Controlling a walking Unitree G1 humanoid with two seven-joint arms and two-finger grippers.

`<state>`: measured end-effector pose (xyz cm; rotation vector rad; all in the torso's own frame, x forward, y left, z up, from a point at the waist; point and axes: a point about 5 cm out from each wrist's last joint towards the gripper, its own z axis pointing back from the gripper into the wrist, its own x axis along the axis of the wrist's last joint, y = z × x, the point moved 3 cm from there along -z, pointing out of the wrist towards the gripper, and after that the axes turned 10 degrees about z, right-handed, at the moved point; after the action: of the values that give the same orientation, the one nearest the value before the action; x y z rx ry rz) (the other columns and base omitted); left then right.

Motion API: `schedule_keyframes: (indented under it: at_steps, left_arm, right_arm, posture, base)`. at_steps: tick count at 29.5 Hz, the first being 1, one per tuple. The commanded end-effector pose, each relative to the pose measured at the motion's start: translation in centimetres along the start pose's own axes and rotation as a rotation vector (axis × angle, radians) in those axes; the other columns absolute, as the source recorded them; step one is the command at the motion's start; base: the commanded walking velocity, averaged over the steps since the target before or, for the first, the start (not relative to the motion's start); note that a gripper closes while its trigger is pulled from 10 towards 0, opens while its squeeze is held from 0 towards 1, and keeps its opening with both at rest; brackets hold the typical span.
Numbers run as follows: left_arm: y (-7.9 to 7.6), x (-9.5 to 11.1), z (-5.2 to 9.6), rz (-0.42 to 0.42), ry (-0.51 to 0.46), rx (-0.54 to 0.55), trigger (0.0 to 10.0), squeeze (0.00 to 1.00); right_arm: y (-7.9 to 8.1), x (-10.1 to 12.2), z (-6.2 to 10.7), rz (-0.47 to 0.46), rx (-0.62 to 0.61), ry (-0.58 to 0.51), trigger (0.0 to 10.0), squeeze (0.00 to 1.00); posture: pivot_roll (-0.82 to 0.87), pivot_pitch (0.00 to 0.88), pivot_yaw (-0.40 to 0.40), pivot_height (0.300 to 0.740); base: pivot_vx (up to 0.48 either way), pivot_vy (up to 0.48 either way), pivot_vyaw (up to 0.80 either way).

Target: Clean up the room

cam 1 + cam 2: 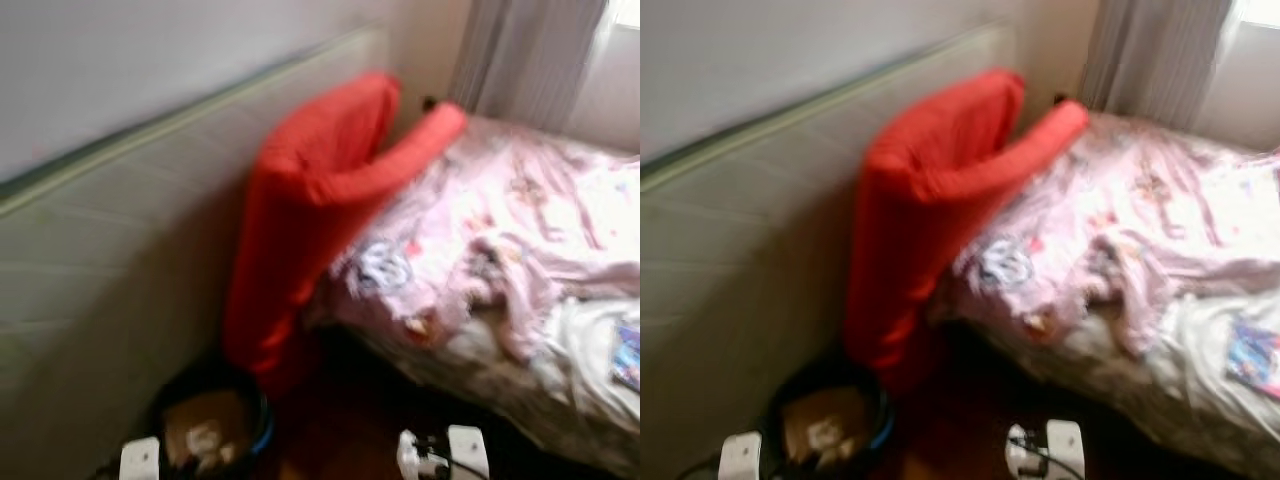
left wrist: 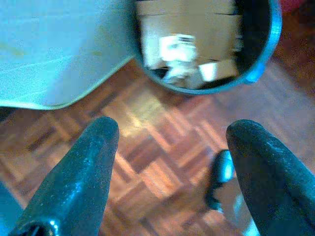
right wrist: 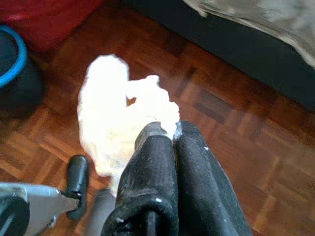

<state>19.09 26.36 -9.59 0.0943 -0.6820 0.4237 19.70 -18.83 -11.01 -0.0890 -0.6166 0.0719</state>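
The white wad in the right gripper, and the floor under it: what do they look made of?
White wad: likely tissue or thin paper, matte, crumpled into soft irregular folds, pinched by the shut right gripper. Floor: wood parquet, reddish-brown small blocks laid in alternating squares, with a slight sheen.

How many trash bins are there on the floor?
1. The black bin with a blue rim stands on the wooden floor beside the red cushion at the bed's corner. Others may hide behind the bed.
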Motion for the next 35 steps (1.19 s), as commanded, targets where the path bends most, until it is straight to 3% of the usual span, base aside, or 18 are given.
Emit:
schedule_keyframes:
  at_steps: [1,11,24,30,35]
  left_arm:
    - [-0.1,-0.7,0.1,-0.004,0.02,0.0,10.0,0.0]
    - [0.0,-0.6,0.1,0.0,0.017,0.005,10.0,0.0]
    - [-0.1,-0.5,0.1,0.004,0.013,0.001,10.0,0.0]
    - [-0.2,-0.4,0.1,0.028,-0.003,-0.003,10.0,0.0]
    - [-0.3,-0.4,0.1,0.034,-0.004,-0.005,10.0,0.0]
  right_arm:
    - [0.0,0.0,0.0,-0.01,0.002,-0.001,10.0,0.0]
    - [-0.2,0.2,0.0,-0.021,0.001,-0.014,10.0,0.0]
    - [-0.8,1.8,-0.1,-0.025,0.0,-0.075,10.0,0.0]
    - [-1.3,2.2,-0.1,-0.028,-0.007,-0.087,10.0,0.0]
    - [-1.5,2.3,-0.1,-0.06,-0.017,-0.097,10.0,0.0]
  posture:
    - [0.09,0.0,0.02,0.74]
    - [0.09,0.0,0.017,0.74]
    - [0.1,0.0,0.011,0.74]
    - [0.1,0.0,0.008,0.74]
    - [0.1,0.0,0.006,0.74]
  base:
    - [0.0,0.48,0.8]
    - [0.0,0.446,0.8]
    - [0.0,0.0,0.12]
    - [0.0,0.0,0.8]
    - [0.0,0.0,0.18]
